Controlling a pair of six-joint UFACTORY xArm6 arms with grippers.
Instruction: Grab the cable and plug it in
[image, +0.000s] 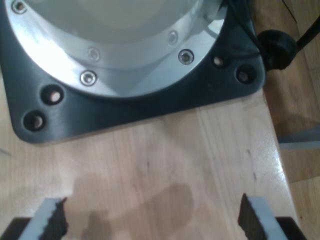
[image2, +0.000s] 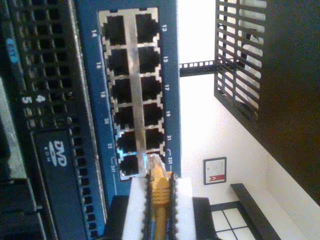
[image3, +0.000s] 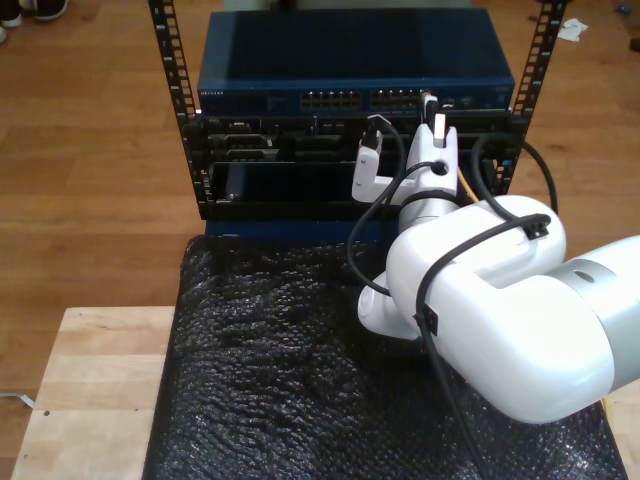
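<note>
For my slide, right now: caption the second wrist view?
My second gripper holds the cable plug at the switch ports.

Switch atop rack behind surface, mat on surface, my second gripper before port block, cable plug at lowest port.

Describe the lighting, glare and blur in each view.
First wrist view: soft and blurry, glare on the metal ring, faint shadows on the wooden table between my first gripper's fingers. Second wrist view: blown-out white background; the switch stays legible, the cable close and soft. Exterior view: even light, sheen on the black wrap.
</note>
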